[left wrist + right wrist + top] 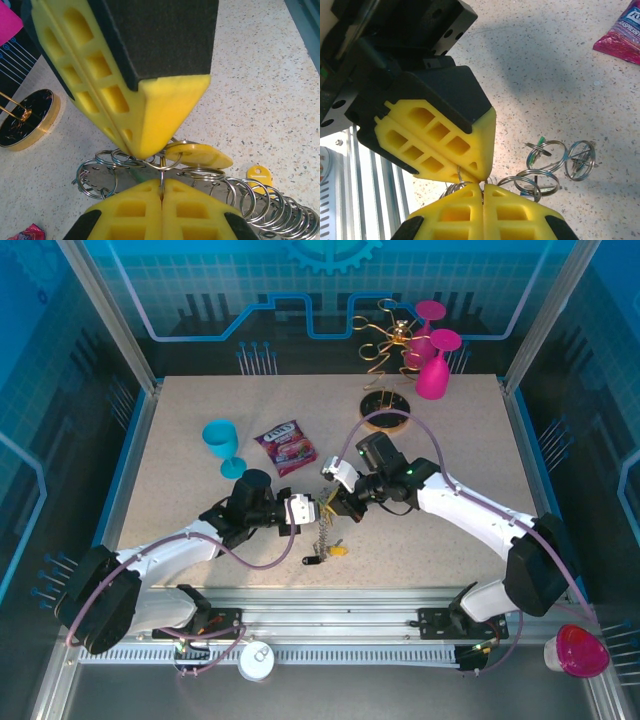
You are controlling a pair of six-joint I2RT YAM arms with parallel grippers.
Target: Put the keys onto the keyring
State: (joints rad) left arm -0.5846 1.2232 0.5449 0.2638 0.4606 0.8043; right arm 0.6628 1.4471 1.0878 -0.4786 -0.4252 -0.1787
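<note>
- Both tools are squeezed together nose to nose over the middle of the table [450, 540]. The left gripper [161, 189] and the right gripper [482, 190] each pinch thin wire of the keyring [200, 174]. I can't tell exactly which loop each one has.
- The keyring's chain [321, 530] dangles from that pinch down to the tabletop. The keys [337, 550] lie at its lower end, near the front edge.
- Up close, a yellow key head [200, 156] sits right by the fingertips, and a bit of green key [539, 145] pokes through a ring.
- Handling guess: it's all light, hard and slick. The wire is stiff, but the chain flops and swings, so it'll twist easily.
- I'd grab keys by the plastic heads, not the blades, and hold the ring on a bare stretch of wire.
</note>
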